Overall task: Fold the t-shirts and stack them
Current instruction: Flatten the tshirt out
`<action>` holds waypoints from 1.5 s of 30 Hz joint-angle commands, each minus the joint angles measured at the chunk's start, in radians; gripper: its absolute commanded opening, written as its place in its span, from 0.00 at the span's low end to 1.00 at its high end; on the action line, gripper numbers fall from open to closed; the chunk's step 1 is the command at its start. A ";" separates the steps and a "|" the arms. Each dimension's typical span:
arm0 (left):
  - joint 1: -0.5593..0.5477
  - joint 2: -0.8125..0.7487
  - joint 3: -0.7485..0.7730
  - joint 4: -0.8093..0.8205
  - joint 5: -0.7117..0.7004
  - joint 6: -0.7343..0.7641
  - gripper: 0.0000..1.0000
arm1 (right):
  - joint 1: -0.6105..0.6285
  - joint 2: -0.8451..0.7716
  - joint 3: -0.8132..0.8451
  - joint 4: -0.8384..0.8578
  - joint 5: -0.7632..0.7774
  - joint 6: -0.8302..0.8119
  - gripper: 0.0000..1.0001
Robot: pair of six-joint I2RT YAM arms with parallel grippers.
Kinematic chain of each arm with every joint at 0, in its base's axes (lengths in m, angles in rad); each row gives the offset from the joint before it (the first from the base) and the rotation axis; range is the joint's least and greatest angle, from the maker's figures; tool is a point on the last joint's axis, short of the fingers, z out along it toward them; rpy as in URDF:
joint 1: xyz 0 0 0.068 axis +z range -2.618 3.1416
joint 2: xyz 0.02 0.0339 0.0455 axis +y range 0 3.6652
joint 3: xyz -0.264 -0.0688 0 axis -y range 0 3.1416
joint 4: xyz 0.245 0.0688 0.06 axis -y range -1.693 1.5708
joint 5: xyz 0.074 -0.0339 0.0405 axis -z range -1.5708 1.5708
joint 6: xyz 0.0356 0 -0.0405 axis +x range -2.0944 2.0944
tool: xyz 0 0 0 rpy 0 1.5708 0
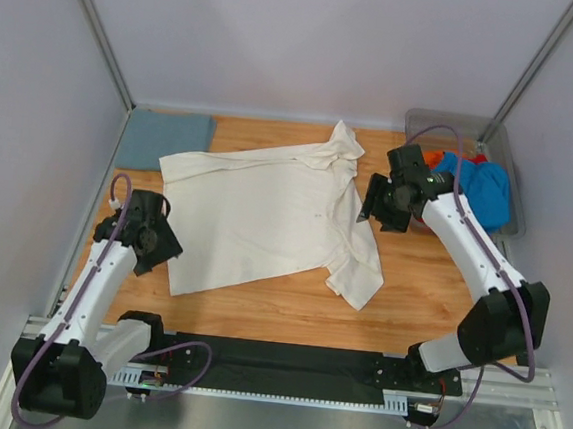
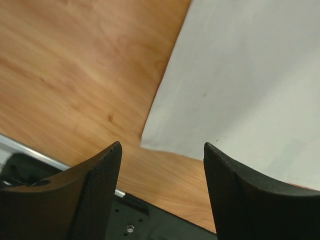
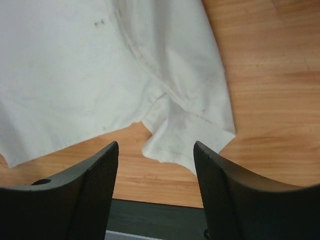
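- The cream-white t-shirt (image 1: 267, 208) lies spread flat across the middle of the worktop (image 1: 432, 277). Its collar is bunched toward the far right and one sleeve trails to the near right. It appears to be laid open so that a fold can begin.
- The left fingers (image 2: 95, 195) stand wide apart and hold nothing. They hover over the shirt's near-left hem corner, probably placed to pinch it.
- The right fingers (image 3: 90, 190) are also wide apart and empty, beside the shirt's right edge and aimed at the near sleeve.
- A dull grey-blue t-shirt (image 1: 166, 139) lies folded at the far left, likely as the base of the stack. It touches the cream one.
- A clear bin (image 1: 508, 154) at the far right holds a bright blue t-shirt (image 1: 485, 187) and an orange-red t-shirt (image 1: 437, 157).
- The right arm hides part of the bin, so the number of shirts in it is unclear. The cream shirt's other sleeve cannot be made out.
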State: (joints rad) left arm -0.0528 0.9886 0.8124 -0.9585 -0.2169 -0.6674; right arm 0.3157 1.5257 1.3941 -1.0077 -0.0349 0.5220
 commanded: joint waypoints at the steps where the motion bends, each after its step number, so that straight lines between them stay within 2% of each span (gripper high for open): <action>1: 0.001 -0.060 -0.108 -0.035 0.077 -0.288 0.74 | 0.020 -0.116 -0.110 0.009 -0.010 0.045 0.63; 4: 0.001 -0.039 -0.142 -0.075 0.093 -0.388 0.78 | 0.054 -0.199 -0.197 -0.003 0.000 0.064 0.63; 8: 0.002 0.007 -0.182 -0.095 0.128 -0.497 0.78 | 0.072 -0.289 -0.262 -0.003 0.003 0.087 0.63; 12: 0.039 0.016 -0.260 -0.034 0.211 -0.599 0.74 | 0.083 -0.325 -0.277 -0.022 0.013 0.092 0.63; 18: 0.111 -0.004 -0.346 0.015 0.234 -0.756 0.64 | 0.083 -0.372 -0.296 -0.040 0.033 0.079 0.62; 26: 0.151 0.033 -0.351 0.018 0.218 -0.779 0.59 | 0.083 -0.374 -0.310 -0.025 0.033 0.076 0.62; 32: 0.188 0.012 -0.305 -0.005 0.134 -0.722 0.58 | 0.083 -0.363 -0.331 -0.014 0.029 0.072 0.62; 40: 0.199 0.094 -0.344 0.081 0.178 -0.718 0.56 | 0.083 -0.355 -0.423 0.007 -0.010 0.127 0.63; 43: 0.200 0.105 -0.346 0.098 0.182 -0.715 0.50 | 0.080 -0.346 -0.489 0.020 -0.031 0.185 0.64; 45: 0.200 0.099 -0.346 0.109 0.172 -0.713 0.32 | 0.080 -0.334 -0.524 0.026 -0.031 0.225 0.65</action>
State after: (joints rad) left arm 0.1398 1.0729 0.4858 -0.9104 -0.0166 -1.3853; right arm 0.3923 1.1774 0.9123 -1.0126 -0.0467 0.6666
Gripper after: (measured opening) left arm 0.380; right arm 0.647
